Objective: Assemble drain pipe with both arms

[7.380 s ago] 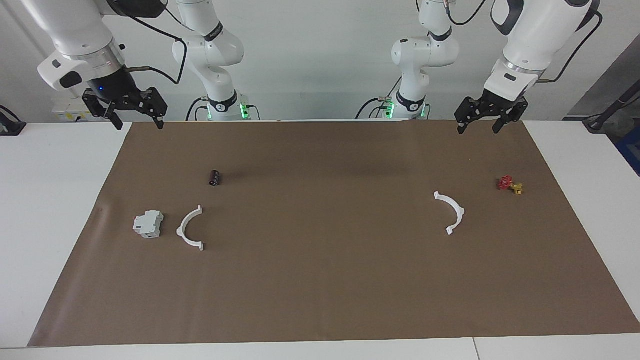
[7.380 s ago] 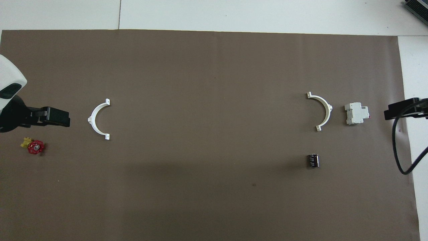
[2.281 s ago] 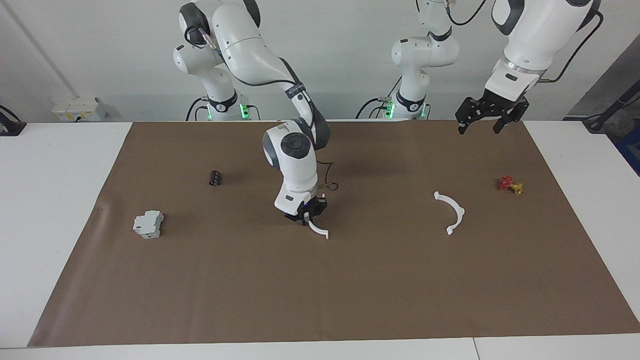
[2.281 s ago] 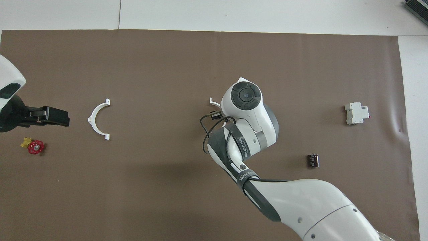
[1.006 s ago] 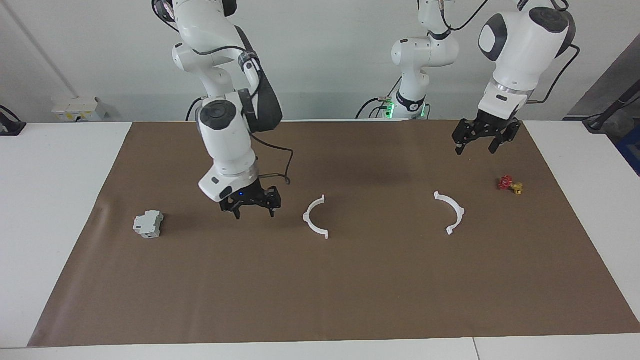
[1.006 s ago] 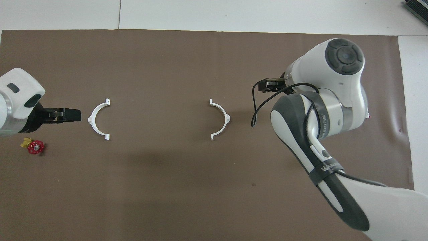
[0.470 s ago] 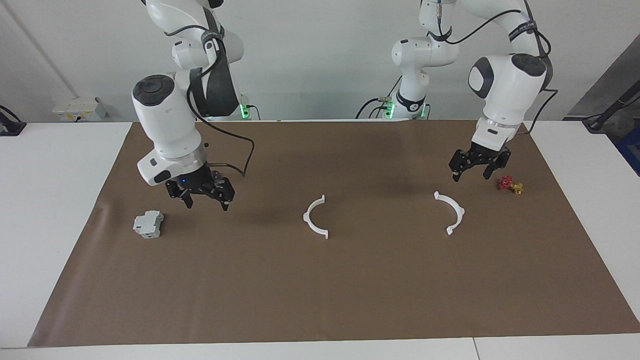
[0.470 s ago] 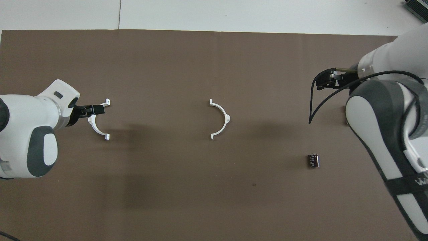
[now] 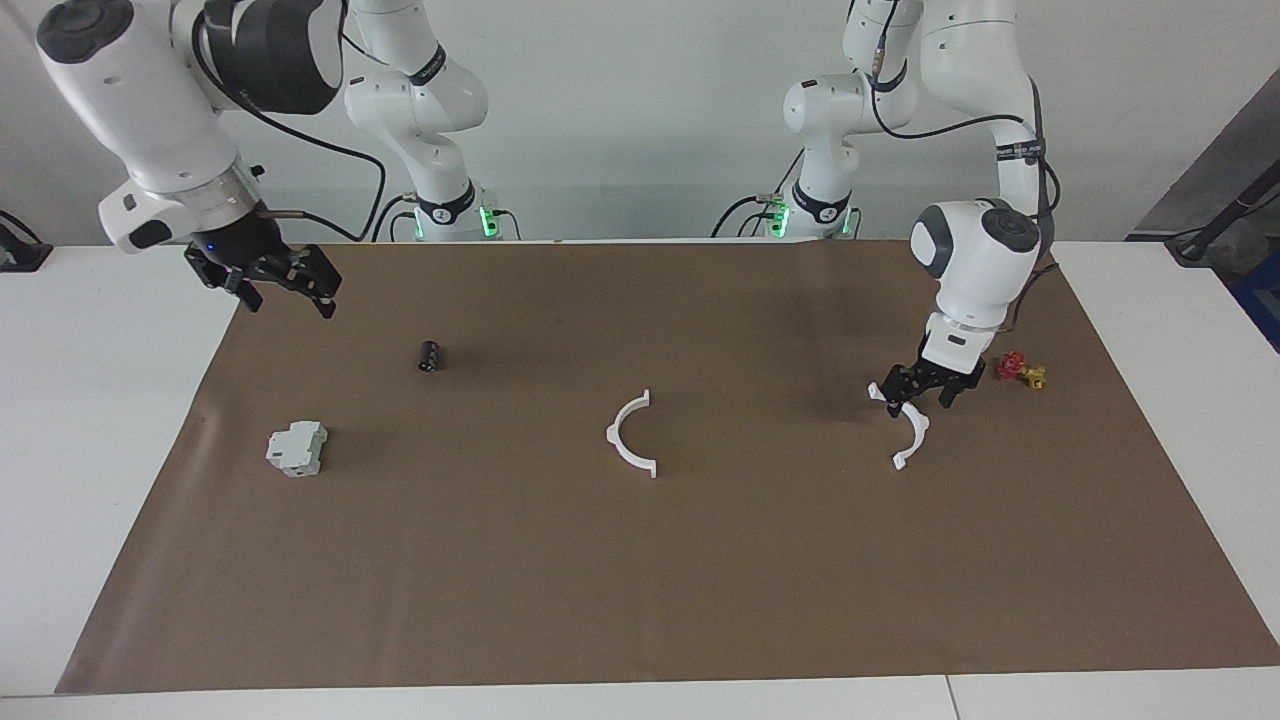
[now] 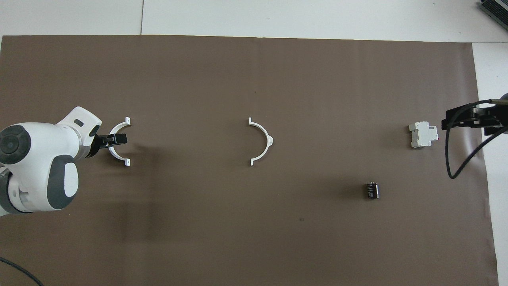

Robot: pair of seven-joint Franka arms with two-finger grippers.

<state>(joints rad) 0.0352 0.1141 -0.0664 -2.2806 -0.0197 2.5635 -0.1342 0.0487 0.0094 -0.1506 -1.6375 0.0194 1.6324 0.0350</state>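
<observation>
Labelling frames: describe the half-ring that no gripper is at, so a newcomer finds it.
On the brown mat, look mid-table, between the two arms' ends. The free half-ring lies alone there, a thin white arc with end tabs; the other half-ring sits under the left gripper.

Red-and-yellow valve hidden under left arm in overhead view. Left gripper covers middle of half-ring; contact indeterminate. Right arm cut off by frame edge.
</observation>
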